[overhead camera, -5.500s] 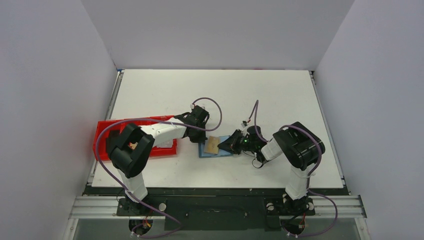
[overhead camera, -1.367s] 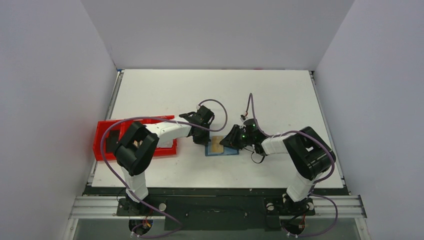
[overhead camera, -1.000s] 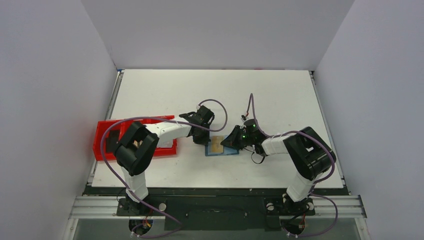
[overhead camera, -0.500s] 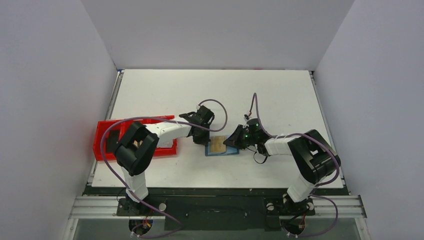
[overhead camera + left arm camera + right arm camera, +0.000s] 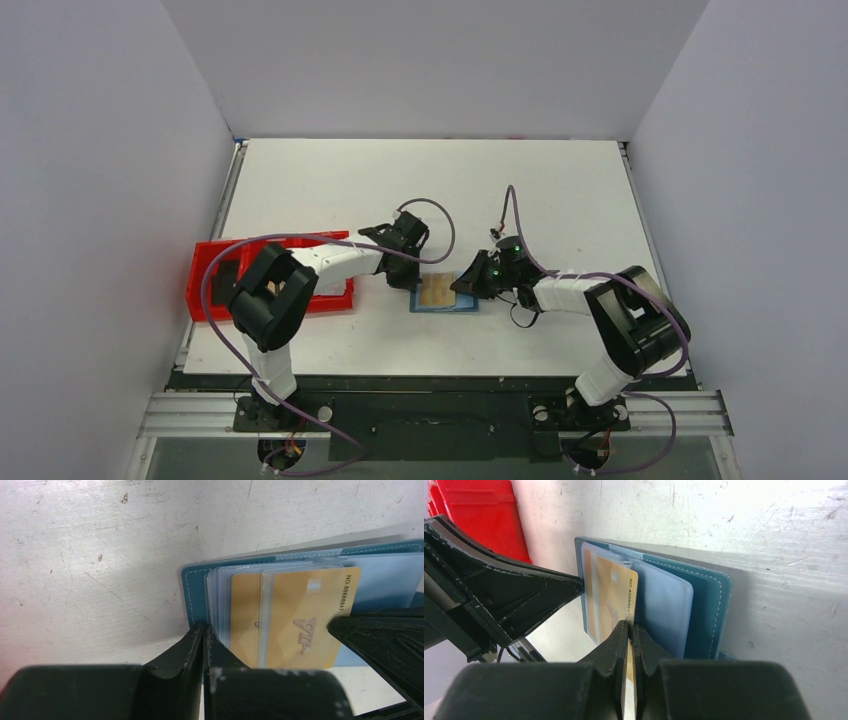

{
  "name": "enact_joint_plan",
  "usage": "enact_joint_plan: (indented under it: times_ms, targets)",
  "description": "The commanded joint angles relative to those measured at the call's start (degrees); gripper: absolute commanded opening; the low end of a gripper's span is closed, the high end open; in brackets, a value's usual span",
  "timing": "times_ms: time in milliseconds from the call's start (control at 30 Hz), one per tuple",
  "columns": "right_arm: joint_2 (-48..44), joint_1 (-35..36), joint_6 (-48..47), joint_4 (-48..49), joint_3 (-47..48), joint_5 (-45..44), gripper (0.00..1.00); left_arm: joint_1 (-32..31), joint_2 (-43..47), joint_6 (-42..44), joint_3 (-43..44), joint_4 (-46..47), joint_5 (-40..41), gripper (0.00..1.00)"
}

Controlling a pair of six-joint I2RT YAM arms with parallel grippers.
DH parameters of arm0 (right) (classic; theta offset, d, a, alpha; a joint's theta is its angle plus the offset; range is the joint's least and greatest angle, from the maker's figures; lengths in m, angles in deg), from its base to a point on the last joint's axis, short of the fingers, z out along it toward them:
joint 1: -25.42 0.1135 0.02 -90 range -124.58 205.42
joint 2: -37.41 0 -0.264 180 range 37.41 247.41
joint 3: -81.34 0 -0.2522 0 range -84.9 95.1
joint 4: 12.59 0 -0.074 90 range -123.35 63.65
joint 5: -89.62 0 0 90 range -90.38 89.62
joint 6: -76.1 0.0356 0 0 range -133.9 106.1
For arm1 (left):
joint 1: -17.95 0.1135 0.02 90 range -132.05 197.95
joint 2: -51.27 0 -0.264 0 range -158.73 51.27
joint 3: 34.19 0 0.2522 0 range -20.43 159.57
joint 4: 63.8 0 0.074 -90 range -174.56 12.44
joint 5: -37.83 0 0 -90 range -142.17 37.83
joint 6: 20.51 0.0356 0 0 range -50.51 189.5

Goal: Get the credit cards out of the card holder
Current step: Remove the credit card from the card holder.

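Observation:
The blue card holder (image 5: pixel 441 307) lies open on the table between my two grippers. A gold credit card (image 5: pixel 300 625) sticks partway out of its clear sleeves toward the right. My left gripper (image 5: pixel 205 627) is shut on the holder's left edge (image 5: pixel 194 595) and holds it down. My right gripper (image 5: pixel 630 626) is shut on the free edge of the gold card (image 5: pixel 614 595). In the top view the left gripper (image 5: pixel 408 283) and right gripper (image 5: pixel 460 285) face each other across the holder.
The red tray (image 5: pixel 205 300) stands at the table's left edge, under my left arm, with a dark flat piece (image 5: pixel 228 272) in it. Its corner (image 5: pixel 479 515) shows in the right wrist view. Purple cables loop above both wrists.
My right gripper has closed on the gold card and shifted a little to the right, with the card sliding further out. The left gripper has held still on the holder.

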Motion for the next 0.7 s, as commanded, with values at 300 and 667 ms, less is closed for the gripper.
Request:
enact_joint_plan:
  times_ms: [300,667]
  targets:
    - [-2.19,-2.92,-5.52,-6.32,-0.41,-5.27,0.0,0.35,-3.84,0.48,-2.84,-3.18,3.38,0.0]
    - [-1.04,-4.92,-2.89,0.42,-3.24,0.34,0.03,0.41,-3.77,0.48,-2.75,-3.24,3.38,0.0]
